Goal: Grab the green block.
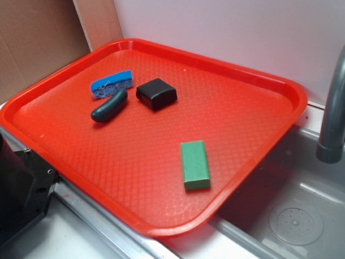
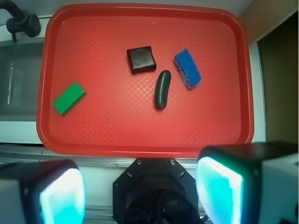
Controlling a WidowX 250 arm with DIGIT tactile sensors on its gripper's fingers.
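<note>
Well, the gripper hangs high with its jaws spread apart, seemingly empty. Lower left in the wrist view, the green block lies flat near the tray rim; a misaligned descent might nudge it.

— Where does the exterior camera stand?
— Beside the sink, looking obliquely down across the red tray toward the back wall, fairly near.
— And the wrist camera?
— High above, facing straight down between the gripper fingers, farther off. Both views share the whole tray and its four pieces.
</note>
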